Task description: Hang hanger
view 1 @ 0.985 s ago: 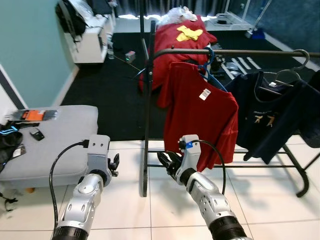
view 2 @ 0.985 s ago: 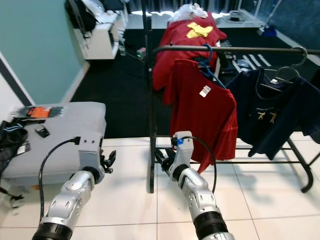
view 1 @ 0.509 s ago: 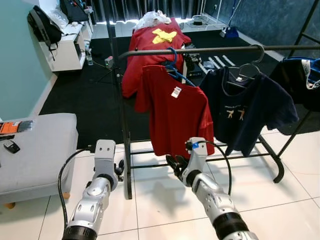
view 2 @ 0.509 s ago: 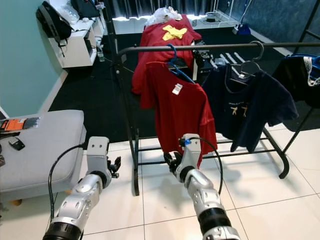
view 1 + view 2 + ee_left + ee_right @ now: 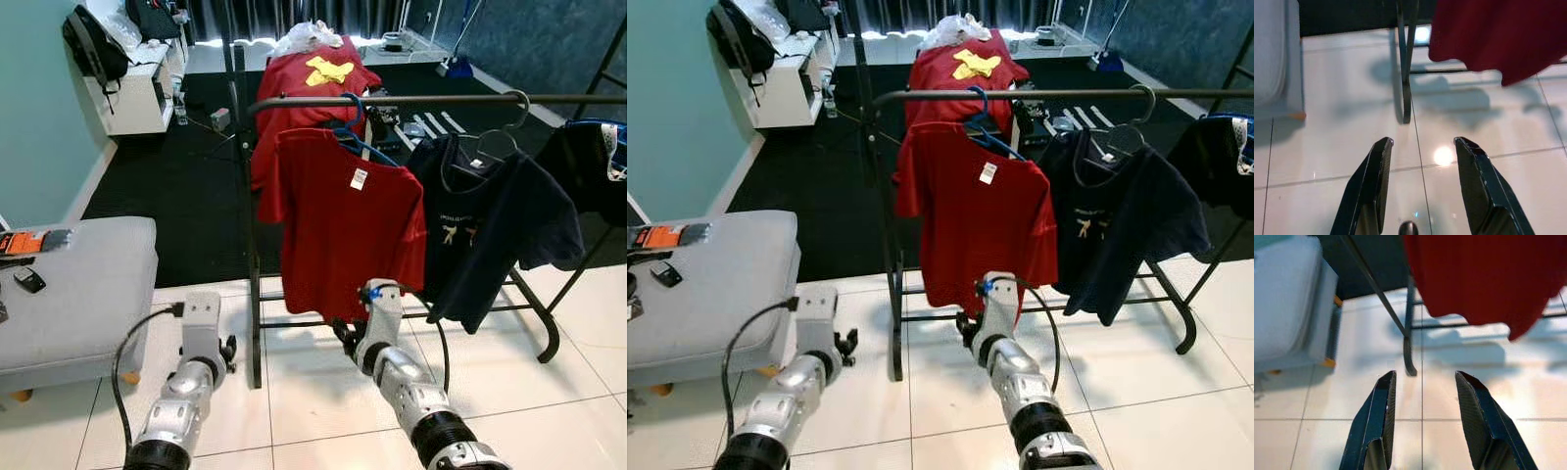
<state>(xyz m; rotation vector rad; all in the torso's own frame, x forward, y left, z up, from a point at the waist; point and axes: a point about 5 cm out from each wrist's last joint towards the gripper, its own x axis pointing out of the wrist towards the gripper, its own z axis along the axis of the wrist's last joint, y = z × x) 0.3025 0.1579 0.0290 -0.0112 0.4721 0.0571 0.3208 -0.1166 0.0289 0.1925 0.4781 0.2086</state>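
A red T-shirt (image 5: 343,225) hangs on a blue hanger (image 5: 355,132) from the black rail (image 5: 441,99) of a clothes rack. Beside it on the right, a navy T-shirt (image 5: 490,225) hangs on a grey hanger (image 5: 500,132). My left gripper (image 5: 227,351) is low over the white tiles, left of the rack's post, open and empty (image 5: 1423,142). Just below the red shirt's hem, my right gripper (image 5: 345,338) is also open and empty (image 5: 1425,375).
The rack's black post and foot (image 5: 253,294) stand between my arms. A grey padded bench (image 5: 69,284) with small items is at the left. Behind the rack lie black carpet, a red-covered piece of furniture (image 5: 313,78) and a white cabinet (image 5: 127,88). Another dark garment (image 5: 588,147) hangs far right.
The whole view has swung right, so the camera moved. Both arms now sit lower in the picture. Both grippers stay open and empty.
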